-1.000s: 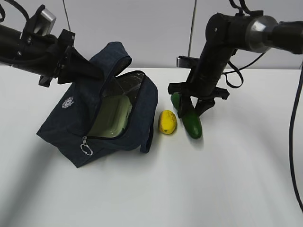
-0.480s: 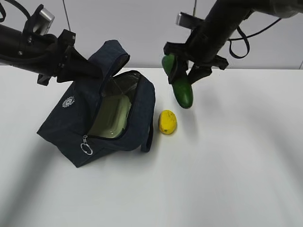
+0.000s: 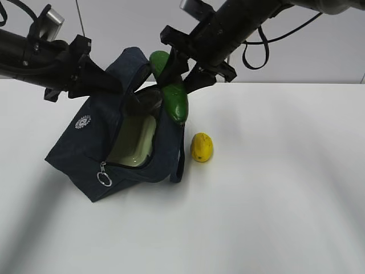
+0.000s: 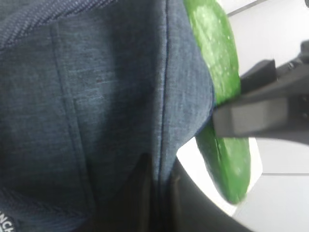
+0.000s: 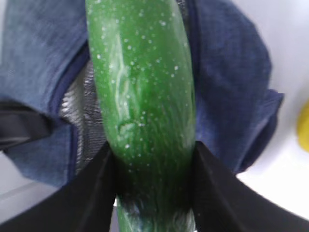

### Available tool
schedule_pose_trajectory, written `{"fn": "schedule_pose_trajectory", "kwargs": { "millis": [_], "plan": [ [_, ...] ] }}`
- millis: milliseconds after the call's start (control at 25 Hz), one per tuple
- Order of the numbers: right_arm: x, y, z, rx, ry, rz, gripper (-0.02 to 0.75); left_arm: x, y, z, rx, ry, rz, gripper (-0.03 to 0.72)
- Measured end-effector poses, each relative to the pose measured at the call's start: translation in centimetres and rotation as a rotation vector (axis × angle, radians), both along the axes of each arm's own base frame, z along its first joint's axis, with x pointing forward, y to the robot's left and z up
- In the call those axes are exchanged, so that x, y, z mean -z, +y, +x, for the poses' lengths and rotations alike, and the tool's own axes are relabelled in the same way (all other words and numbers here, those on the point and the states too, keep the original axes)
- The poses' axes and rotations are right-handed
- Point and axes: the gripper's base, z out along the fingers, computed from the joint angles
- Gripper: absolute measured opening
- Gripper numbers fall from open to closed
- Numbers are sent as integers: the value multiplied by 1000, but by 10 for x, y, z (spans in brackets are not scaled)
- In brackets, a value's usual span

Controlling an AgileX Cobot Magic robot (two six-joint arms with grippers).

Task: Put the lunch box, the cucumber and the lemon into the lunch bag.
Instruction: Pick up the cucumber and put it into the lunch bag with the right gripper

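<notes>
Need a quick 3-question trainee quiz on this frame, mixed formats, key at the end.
1. True or false: the lemon is already inside the lunch bag.
2. The right gripper holds: A) the lemon B) the cucumber C) the zipper ring.
3. What pale green thing shows through the bag's opening?

Key
1. False, it lies on the table beside the bag.
2. B
3. The lunch box; the left gripper pinches the bag's fabric above it.

The lunch bag (image 3: 122, 140) is set on the surface (image 3: 274, 205), left of centre. The lunch box (image 3: 134, 142) is lodged inside the lunch bag. The lemon (image 3: 201, 147) is placed just right of the lunch bag. The cucumber (image 3: 171, 94) is held tilted above the lunch bag's right edge.
</notes>
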Motion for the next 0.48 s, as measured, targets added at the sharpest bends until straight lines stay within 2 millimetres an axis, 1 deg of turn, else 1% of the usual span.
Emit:
{"fn": "schedule_pose_trajectory", "kwargs": {
  "millis": [120, 280, 400, 480],
  "plan": [
    [-2, 9, -4, -16, 7, 27, 326, 0, 1, 2, -19, -6, 4, 3],
    [-2, 15, -7, -31, 9, 31, 326, -1, 1, 5, -63, -11, -14, 3],
    [1, 19, -9, -38, 21, 30, 326, -3, 2, 7, -96, -12, -40, 3],
    [7, 20, -8, -39, 35, 32, 326, -4, 2, 8, -106, -10, -54, 3]
  ]
}}
